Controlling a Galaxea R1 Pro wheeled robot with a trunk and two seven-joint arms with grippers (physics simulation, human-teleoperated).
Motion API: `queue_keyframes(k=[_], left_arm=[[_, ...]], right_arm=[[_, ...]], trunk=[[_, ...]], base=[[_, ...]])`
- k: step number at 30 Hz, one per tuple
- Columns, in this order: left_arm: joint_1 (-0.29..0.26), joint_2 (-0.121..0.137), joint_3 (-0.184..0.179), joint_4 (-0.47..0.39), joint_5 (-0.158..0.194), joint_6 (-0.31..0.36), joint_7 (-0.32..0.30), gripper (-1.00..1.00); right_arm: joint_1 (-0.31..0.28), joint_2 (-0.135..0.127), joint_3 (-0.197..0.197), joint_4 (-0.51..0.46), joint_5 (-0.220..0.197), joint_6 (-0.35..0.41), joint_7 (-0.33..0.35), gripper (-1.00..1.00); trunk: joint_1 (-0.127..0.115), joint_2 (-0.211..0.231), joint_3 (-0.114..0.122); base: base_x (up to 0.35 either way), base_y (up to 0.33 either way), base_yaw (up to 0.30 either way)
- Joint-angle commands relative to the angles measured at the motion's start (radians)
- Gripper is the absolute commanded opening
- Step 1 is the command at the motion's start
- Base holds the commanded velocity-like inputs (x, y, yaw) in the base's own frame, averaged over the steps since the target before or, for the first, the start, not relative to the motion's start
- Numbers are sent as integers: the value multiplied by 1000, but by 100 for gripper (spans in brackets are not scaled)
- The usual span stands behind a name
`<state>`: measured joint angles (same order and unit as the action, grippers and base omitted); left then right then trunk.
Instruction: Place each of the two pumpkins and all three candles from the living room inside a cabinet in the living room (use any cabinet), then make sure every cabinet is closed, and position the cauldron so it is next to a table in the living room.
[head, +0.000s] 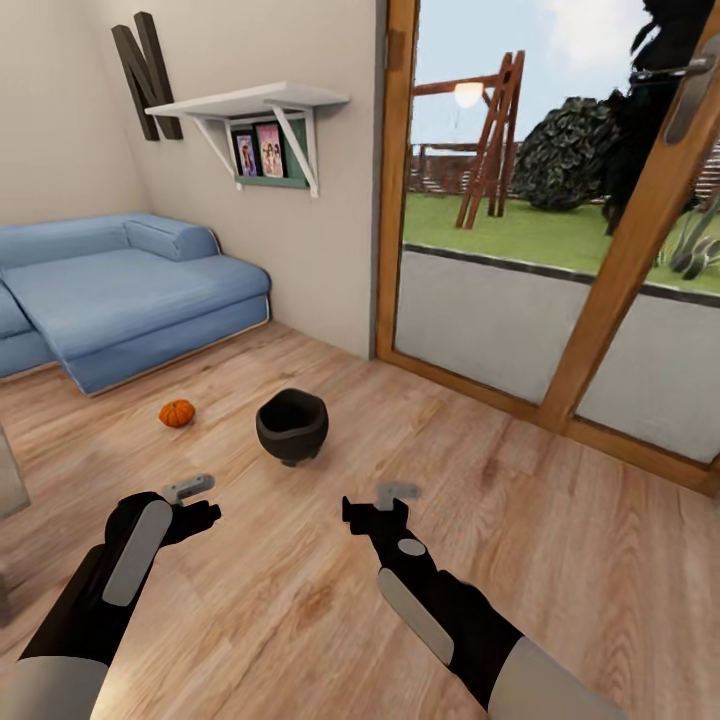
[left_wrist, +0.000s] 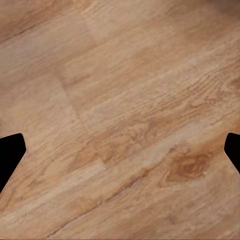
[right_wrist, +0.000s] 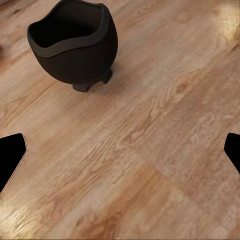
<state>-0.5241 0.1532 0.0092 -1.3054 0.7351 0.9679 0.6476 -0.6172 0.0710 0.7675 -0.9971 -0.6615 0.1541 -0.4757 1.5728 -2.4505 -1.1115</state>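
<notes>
Both hands are empty and spread, fingers apart over bare wooden floor (head: 300, 600). The left hand (head: 195, 500) hovers near and left; the right hand (head: 385, 505) hovers near and centre.

Just beyond and between the hands, the cauldron (head: 292, 426) stands upright on the floor on short feet. The right wrist view shows the cauldron (right_wrist: 75, 45) with a wide mouth and a thick wavy rim; the visible part of its interior is dark and appears empty.

Handling judgement: the cauldron looks rigid and probably heavy, with a smooth round belly likely to slip. Take hold at the rim, one finger inside and one outside.

A pumpkin (head: 177, 413) lies on the floor just left of the cauldron, apart from it. It looks light and firm; grip across its middle.

Farther left stands a blue sofa (head: 120, 290).
</notes>
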Motion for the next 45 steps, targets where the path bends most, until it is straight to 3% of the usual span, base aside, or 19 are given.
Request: queue_keyframes(k=[1,7,17,28,35,45], left_arm=[[-1,0,0,-1,10,2,10,100],[-1,-1,2,-12,9,3,10,100],[-1,-3,-1,-14,9,4,13,100],[-1,-4,-1,-17,9,5,14,100],[-1,-3,-6,-72,30,5,15,100],[-1,-2,-8,-78,38,6,15,100]], right_arm=[[-1,0,3,-2,-4,3,-7,100],[-1,0,3,-2,-4,4,-6,100],[-1,-3,0,-4,0,-2,-6,100],[-1,-5,-1,-6,0,-5,0,100],[-1,-5,0,-7,1,-5,-1,100],[-1,-4,2,-6,5,-8,1,100]], trunk=[[0,0,-2],[0,0,-7],[-38,70,15],[-80,147,49],[-80,147,48],[-80,147,44]], base=[[260,0,238],[108,0,237],[2,0,211],[0,0,16],[44,0,0],[313,0,0]])
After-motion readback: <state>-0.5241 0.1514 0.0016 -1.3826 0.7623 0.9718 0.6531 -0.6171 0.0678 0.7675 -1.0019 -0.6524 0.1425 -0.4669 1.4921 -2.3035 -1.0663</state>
